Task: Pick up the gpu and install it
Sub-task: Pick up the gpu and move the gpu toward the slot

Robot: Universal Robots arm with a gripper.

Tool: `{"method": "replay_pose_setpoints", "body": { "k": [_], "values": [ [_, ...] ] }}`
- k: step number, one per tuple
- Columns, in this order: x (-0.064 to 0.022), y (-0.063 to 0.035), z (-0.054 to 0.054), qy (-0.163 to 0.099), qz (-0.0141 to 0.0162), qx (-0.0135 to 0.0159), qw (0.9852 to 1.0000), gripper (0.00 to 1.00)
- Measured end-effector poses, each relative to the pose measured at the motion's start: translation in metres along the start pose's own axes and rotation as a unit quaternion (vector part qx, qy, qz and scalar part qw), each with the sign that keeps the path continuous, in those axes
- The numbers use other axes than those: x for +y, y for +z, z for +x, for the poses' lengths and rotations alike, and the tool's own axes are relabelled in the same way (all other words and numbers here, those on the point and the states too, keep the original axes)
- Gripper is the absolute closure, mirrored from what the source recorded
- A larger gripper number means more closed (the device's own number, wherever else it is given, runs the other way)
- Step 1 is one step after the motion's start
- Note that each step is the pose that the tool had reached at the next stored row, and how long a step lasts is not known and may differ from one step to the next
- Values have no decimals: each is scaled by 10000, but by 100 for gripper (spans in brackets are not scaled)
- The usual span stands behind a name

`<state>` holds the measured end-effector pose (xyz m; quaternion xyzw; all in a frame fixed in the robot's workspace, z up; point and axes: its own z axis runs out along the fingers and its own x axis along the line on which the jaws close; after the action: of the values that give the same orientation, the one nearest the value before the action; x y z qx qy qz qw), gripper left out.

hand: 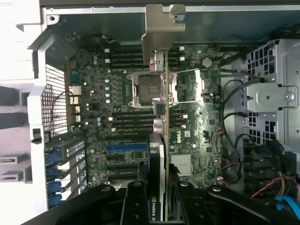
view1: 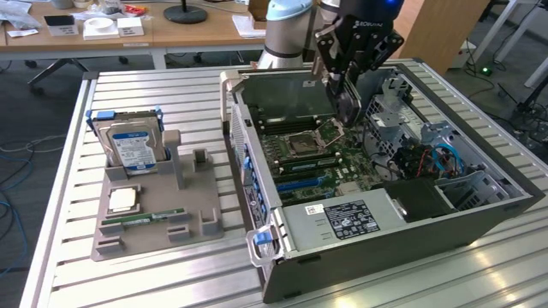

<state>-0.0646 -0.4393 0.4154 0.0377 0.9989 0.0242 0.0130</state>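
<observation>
One gripper (view1: pixel 346 102) hangs over the open computer case (view1: pixel 479 212), and we see its jaws clamped on the gpu (hand: pixel 159 126). We find the card held on edge above the motherboard (hand: pixel 117 93), its silver bracket (hand: pixel 161 28) toward the exterior view's left.

Slatted metal table (view1: pixel 154 90), open PC case (view1: pixel 402 247) sitting on it, grey parts tray (view1: pixel 163 242) right beside the case, on the exterior view's left.
</observation>
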Motion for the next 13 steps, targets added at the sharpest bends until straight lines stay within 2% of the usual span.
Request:
{"method": "replay_pose_setpoints", "body": {
  "k": [13],
  "values": [
    [45, 13, -393, 1, -19, 1, 10000, 73]
  ]
}}
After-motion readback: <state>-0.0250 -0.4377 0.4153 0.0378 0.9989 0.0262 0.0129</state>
